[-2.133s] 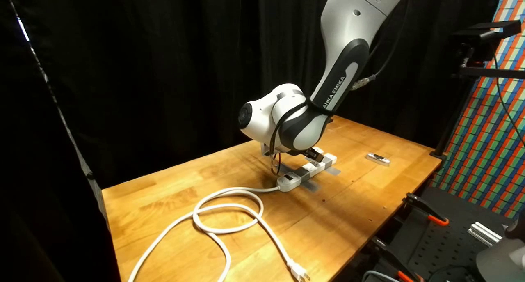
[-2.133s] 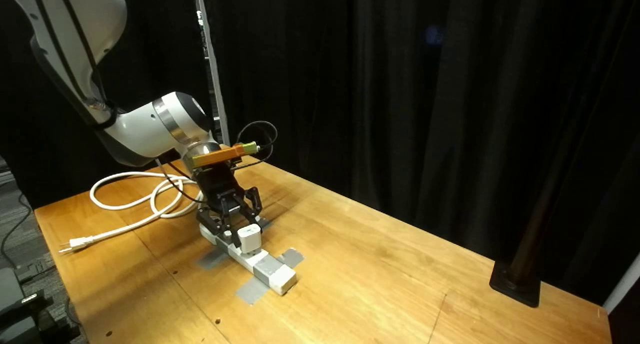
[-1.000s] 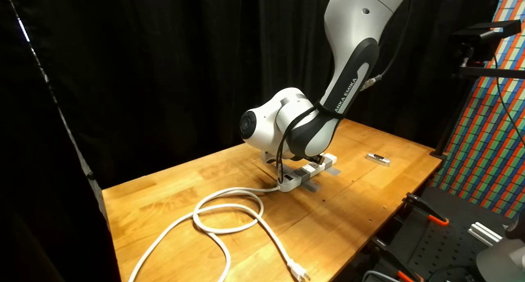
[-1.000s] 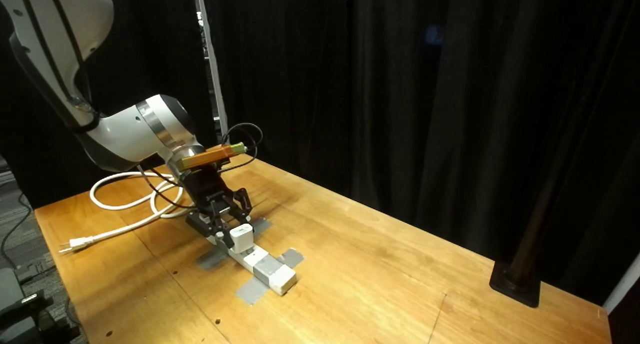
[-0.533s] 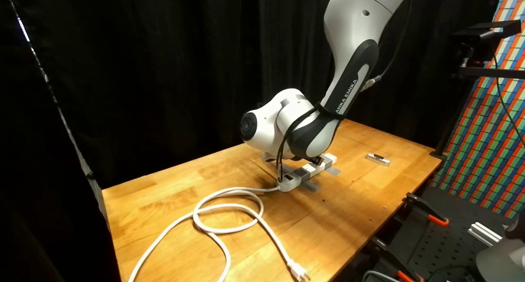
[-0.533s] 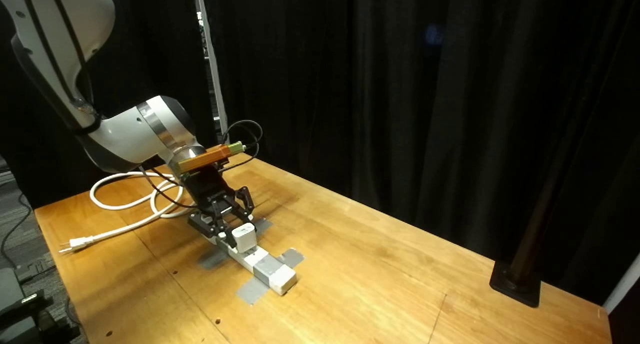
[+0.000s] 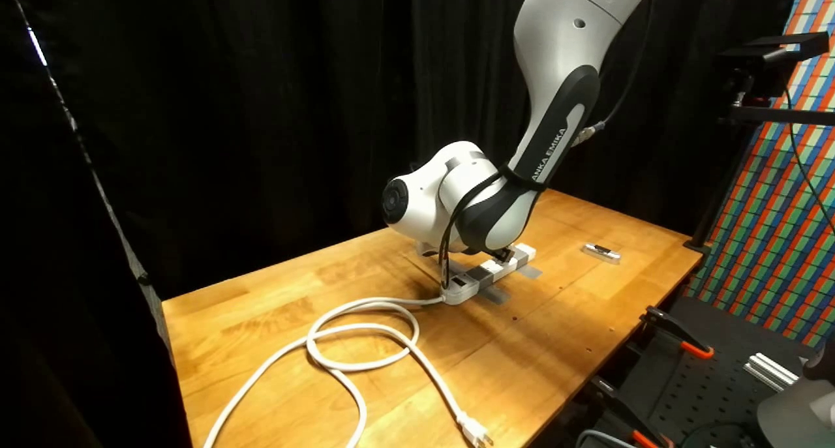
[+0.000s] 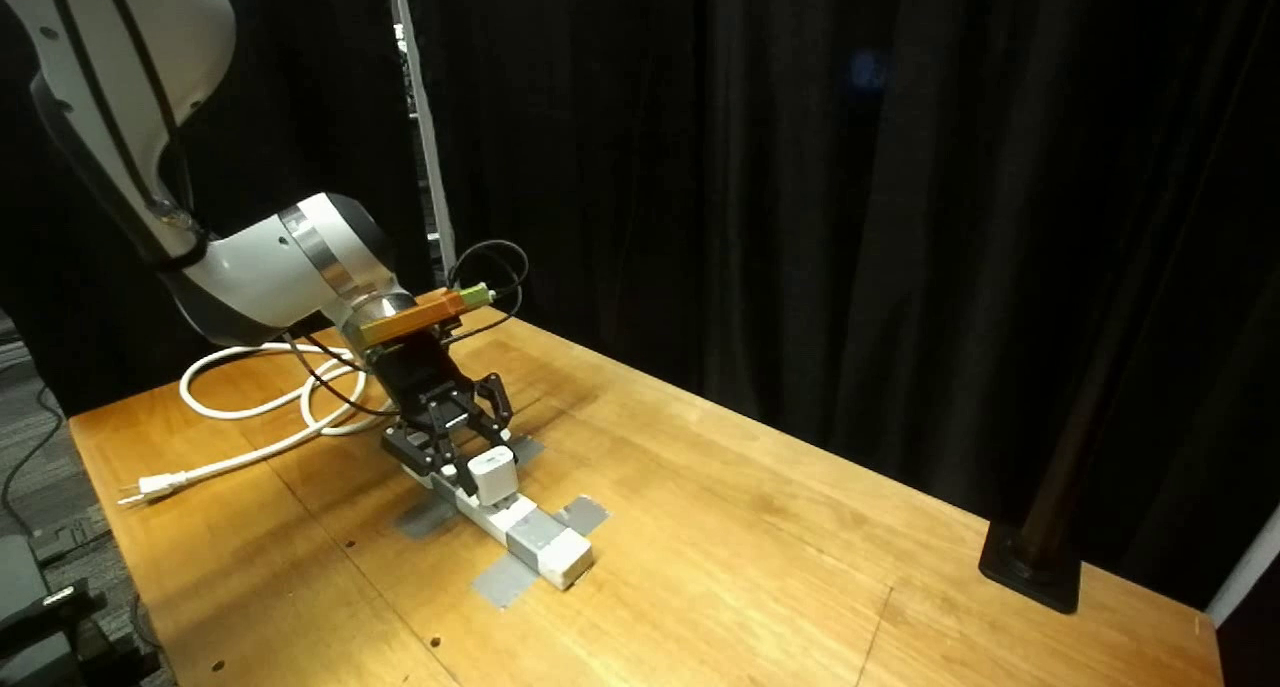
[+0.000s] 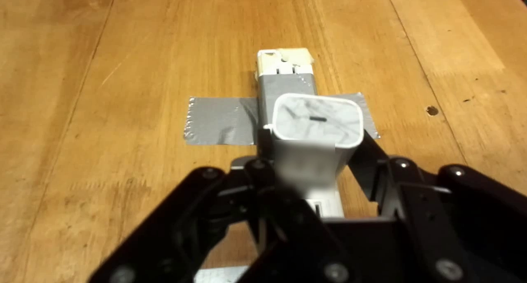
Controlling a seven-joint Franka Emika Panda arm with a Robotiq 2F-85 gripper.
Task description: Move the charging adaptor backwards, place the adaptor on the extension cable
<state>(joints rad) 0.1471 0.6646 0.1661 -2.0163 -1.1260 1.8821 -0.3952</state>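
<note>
White plastic makes up the blocky charging adaptor (image 9: 317, 118), which we see pinched between the two fingers (image 9: 265, 145) of the tool (image 9: 316, 143), one against each side. In an exterior view it stands near upright over the power strip (image 8: 510, 512), above the white stretch between two bands of grey tape (image 8: 537, 533); we cannot tell whether it touches the strip. In the wrist view its end face points up at us, a short dark port (image 9: 318, 119) in the middle. That face's long axis, like the port's, runs from finger to finger, crossing the strip with a slight skew, while the strip's own long axis runs away from the camera.

In an exterior view we find a dark switch (image 7: 459, 280) at the strip's cord end. From there the white cord (image 7: 355, 368) loops over the wooden worktop (image 7: 548, 343), its pronged plug (image 7: 474, 428) near the edge. Well apart lies a small silvery object (image 7: 601, 253).
</note>
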